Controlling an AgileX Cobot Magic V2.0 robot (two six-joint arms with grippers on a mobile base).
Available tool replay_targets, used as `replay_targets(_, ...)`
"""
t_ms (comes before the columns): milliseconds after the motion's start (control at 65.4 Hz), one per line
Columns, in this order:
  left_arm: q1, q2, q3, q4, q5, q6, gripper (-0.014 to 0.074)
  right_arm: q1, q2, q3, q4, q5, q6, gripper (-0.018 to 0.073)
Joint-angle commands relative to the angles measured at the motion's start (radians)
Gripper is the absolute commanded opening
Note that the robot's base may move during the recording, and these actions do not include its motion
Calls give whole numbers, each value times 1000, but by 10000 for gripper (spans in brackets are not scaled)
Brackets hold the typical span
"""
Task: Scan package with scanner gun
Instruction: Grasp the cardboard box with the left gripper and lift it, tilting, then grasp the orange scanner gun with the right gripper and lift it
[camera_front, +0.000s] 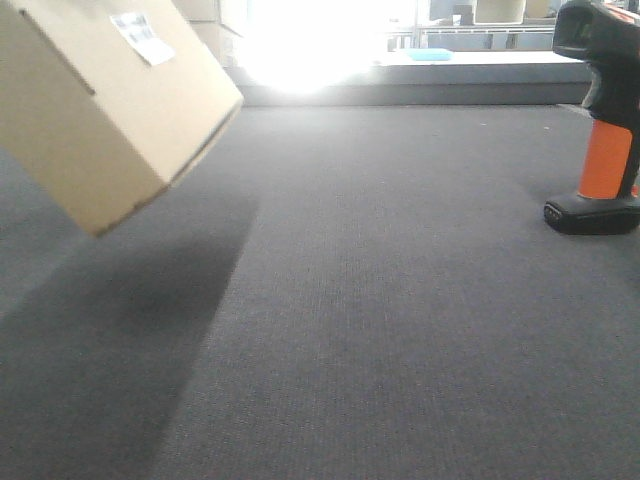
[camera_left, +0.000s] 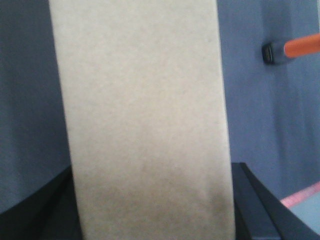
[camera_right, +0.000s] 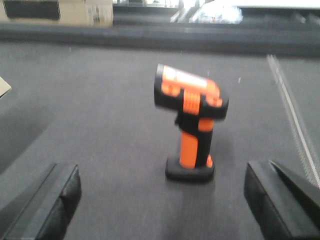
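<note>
The package (camera_front: 100, 110), a plain tan cardboard box with a small white sticker (camera_front: 140, 35), hangs tilted above the dark grey mat at the upper left, with its shadow below it. In the left wrist view the package (camera_left: 145, 115) fills the middle, and my left gripper (camera_left: 150, 215) is shut on its sides, one black finger (camera_left: 255, 205) showing at each lower corner. The scanner gun (camera_front: 605, 150) stands upright on its black foot at the right, untouched. My right gripper (camera_right: 162, 210) is open, low in front of the scanner gun (camera_right: 192, 130), with its fingers (camera_right: 50, 205) wide apart on either side.
A raised grey ledge (camera_front: 420, 75) runs along the back of the mat, with a small cyan thing (camera_front: 430, 55) on it. A carton with a dark panel (camera_right: 55, 10) sits at the far left. A pale strip (camera_right: 292, 115) crosses the mat right of the scanner.
</note>
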Motion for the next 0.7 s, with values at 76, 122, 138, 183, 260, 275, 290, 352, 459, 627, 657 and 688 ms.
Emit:
replay_targets(76, 3, -16, 41, -60, -8, 25, -111, 3, 3, 114, 19, -198, 1, 570)
replay_targets(122, 3, -16, 41, -60, -8, 25, -111, 1, 3, 158, 23, -279, 1, 570)
replay_targets(138, 3, -16, 41, -60, -8, 25, -111, 1, 3, 177, 26, -302, 1, 570)
replay_targets(183, 3, -16, 41, -60, -8, 25, -111, 1, 6, 209, 49, -369, 1, 570)
replay_targets(260, 3, -16, 41, -60, -8, 25, -111, 1, 28, 248, 96, -421, 1, 570)
replay_targets(275, 3, -16, 41, -60, -8, 25, -111, 1, 34, 250, 98, -422, 1, 570)
replay_targets(290, 3, -16, 41, -60, -8, 25, -111, 1, 40, 250, 98, -424, 1, 570)
replay_targets(352, 3, -16, 41, -60, -8, 25, -111, 1, 74, 250, 98, -444, 1, 570)
replay_targets(459, 3, -16, 41, -60, -8, 25, -111, 1, 143, 250, 135, -533, 1, 570)
replay_targets(627, 3, -16, 41, -60, -8, 27, -111, 1, 302, 250, 139, -676, 1, 570)
replay_targets(657, 3, -16, 41, -60, -8, 27, -111, 1, 333, 250, 139, -702, 1, 570)
replay_targets(688, 3, -16, 41, -60, -8, 27, -111, 1, 358, 250, 139, -723, 1, 570)
